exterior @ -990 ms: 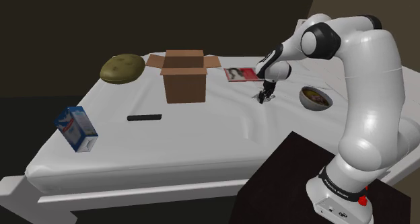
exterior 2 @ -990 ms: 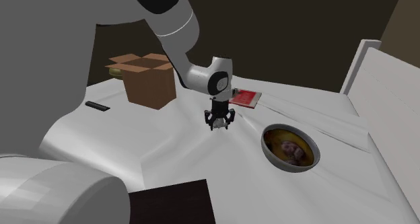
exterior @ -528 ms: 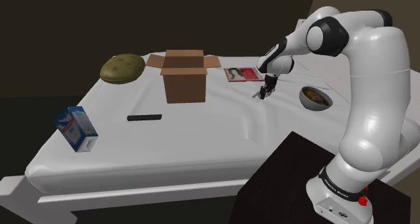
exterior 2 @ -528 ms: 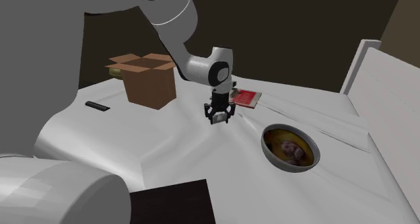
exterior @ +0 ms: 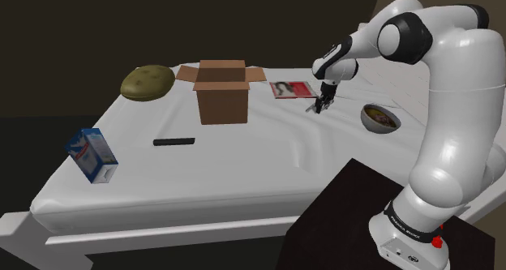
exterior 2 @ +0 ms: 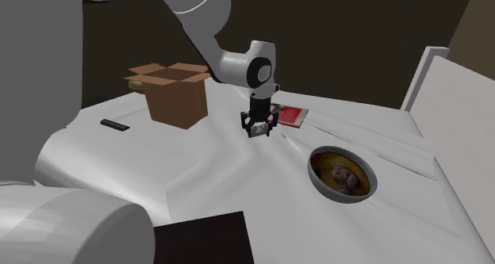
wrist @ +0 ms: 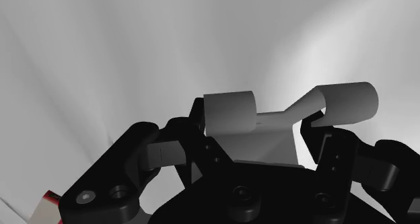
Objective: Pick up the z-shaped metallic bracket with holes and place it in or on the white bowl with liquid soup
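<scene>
While the gripper (exterior: 320,108) hangs above the white sheet (exterior: 243,171), bare sheet spreads from its six to its eight o'clock in the shoulder view, out to the bed's near edge. A cardboard box (exterior: 222,102) stands at its nine o'clock, a red magazine (exterior: 290,88) at ten, and the bowl (exterior: 372,125) at three, near but apart. A blue carton (exterior: 93,155) and a black remote (exterior: 174,141) lie well off between eight and nine; the carton's print cannot be read. Both fingers (wrist: 165,152) pinch the grey bracket (wrist: 269,118), which juts past the fingertips.

White bed (exterior: 243,175), dark brown walls (exterior 2: 357,40)
</scene>
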You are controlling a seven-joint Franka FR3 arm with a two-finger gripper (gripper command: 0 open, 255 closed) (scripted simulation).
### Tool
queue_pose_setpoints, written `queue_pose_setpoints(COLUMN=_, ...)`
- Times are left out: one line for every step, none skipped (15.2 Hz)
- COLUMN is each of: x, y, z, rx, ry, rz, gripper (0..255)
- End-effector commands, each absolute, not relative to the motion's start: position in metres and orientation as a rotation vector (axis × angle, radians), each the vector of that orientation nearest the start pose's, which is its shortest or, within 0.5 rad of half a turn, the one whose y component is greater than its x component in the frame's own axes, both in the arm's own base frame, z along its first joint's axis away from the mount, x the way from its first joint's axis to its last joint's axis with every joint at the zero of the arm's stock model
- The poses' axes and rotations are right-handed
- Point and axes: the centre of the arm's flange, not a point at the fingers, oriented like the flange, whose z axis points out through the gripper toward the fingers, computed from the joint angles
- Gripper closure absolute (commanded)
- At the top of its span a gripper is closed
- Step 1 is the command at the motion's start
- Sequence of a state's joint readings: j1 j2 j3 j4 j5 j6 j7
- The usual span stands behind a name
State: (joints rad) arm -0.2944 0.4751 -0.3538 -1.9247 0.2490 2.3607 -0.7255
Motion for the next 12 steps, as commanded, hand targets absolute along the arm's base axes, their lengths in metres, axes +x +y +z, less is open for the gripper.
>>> queue_pose_setpoints(x=0.506, y=-0.366, z=0.266, rx=-3.128, ry=0.101, rz=-0.015, gripper=255)
queue_pose_setpoints(x=0.506, y=-0.366, z=0.271, rx=-3.128, ry=0.101, rz=-0.015, gripper=255)
queue_pose_setpoints(x=0.506, y=-0.366, z=0.276, rx=-3.128, ry=0.101, rz=-0.015, gripper=255)
queue_pose_setpoints(x=0.506, y=-0.366, z=0.281, rx=-3.128, ry=0.101, rz=-0.015, gripper=255)
queue_pose_setpoints(x=0.506, y=-0.366, z=0.287, rx=-3.128, ry=0.101, rz=-0.015, gripper=255)
queue_pose_setpoints(x=0.506, y=-0.366, z=0.292, rx=-3.128, ry=0.101, rz=-0.015, gripper=255)
queue_pose_setpoints(x=0.506, y=-0.366, z=0.297, rx=-3.128, ry=0.101, rz=-0.015, gripper=255)
queue_pose_setpoints(x=0.506, y=-0.366, z=0.303, rx=-3.128, ry=0.101, rz=-0.015, gripper=255)
queue_pose_setpoints(x=0.506, y=-0.366, z=0.308, rx=-3.128, ry=0.101, rz=-0.015, gripper=255)
queue_pose_setpoints(x=0.506, y=-0.366, z=0.313, rx=-3.128, ry=0.101, rz=-0.015, gripper=255)
queue_pose_setpoints(x=0.506, y=-0.366, z=0.318, rx=-3.128, ry=0.101, rz=-0.015, gripper=255)
queue_pose_setpoints(x=0.506, y=-0.366, z=0.324, rx=-3.128, ry=0.101, rz=-0.015, gripper=255)
